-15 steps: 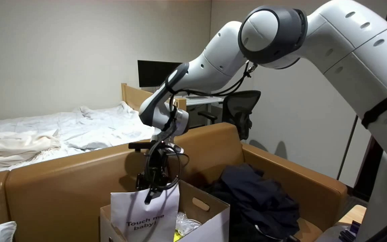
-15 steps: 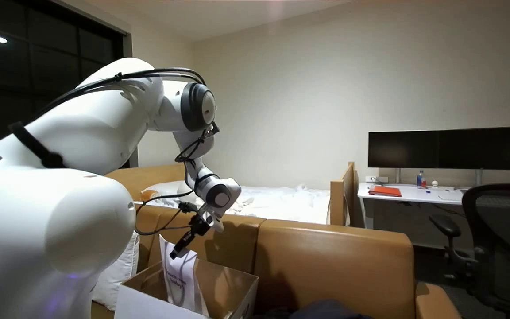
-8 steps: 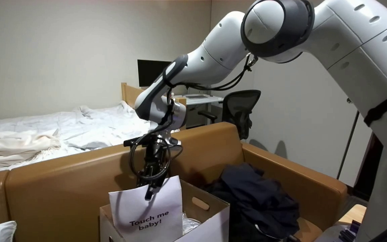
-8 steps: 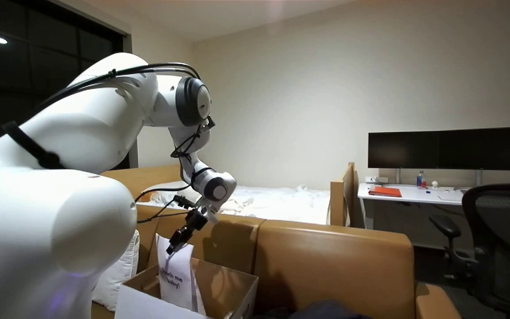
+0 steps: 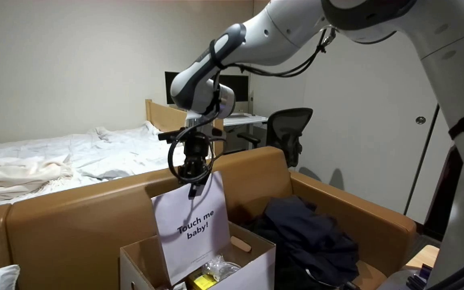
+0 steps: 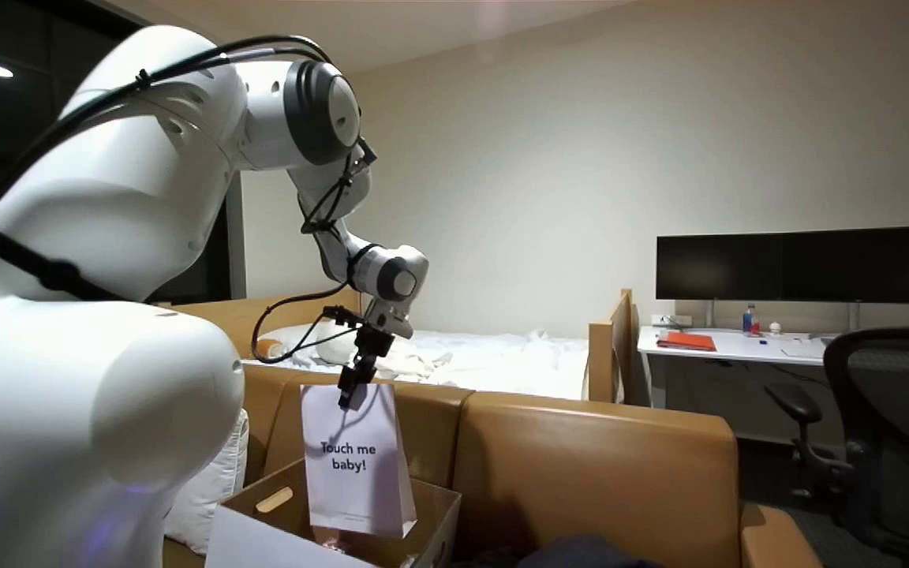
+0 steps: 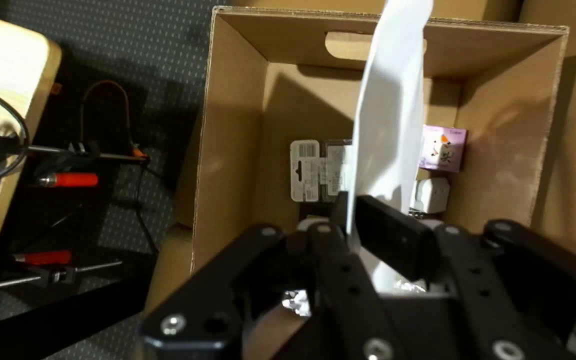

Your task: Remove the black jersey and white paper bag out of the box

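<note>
Paper bag pinched by its top edge, jersey already out

Bag hangs over the box, a bit tilted, "Touch me baby!" print readable from here. Can't tell if its bottom clears the rim. Pincer pressed together on the paper near the middle of that top edge; one layer or both, can't tell. Held up there, presumably, so it hangs lengthwise and slips past the walls. Next probably wants more height, then a swing sideways. Risk: thin paper tearing or sliding loose. Below, purple carton, white plug-like piece and yellow thing lie in the box; not asked for, so likely meant to stay. Jersey: dark heap just beside the box, in the sofa corner, handy nearby spot, I'd guess. Box seems to stand on the sofa too; base hidden.
</note>
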